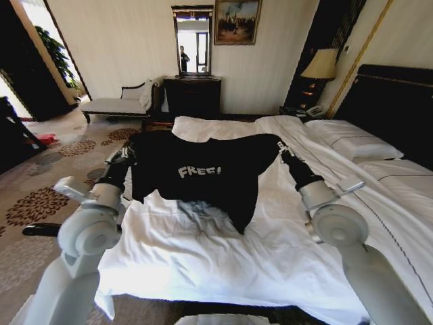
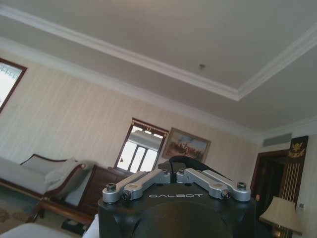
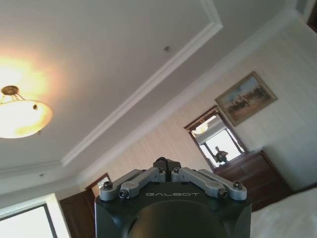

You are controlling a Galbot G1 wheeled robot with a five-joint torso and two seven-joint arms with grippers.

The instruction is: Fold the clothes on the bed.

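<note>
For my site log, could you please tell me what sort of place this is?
Most likely a hotel bedroom: a large bed with white linen and a dark headboard, a bedside lamp, and a chaise lounge beside a dark dresser.

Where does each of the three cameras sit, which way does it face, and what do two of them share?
Head view: high on the robot, looking down at the bed, both arms holding up the black T-shirt.
Left wrist view: behind the left pincer, tilted up at ceiling and wall; dark cloth pinched.
Right wrist view: behind the right pincer, aimed up at the ceiling lamp.
All three views share the framed painting and mirror.
</note>
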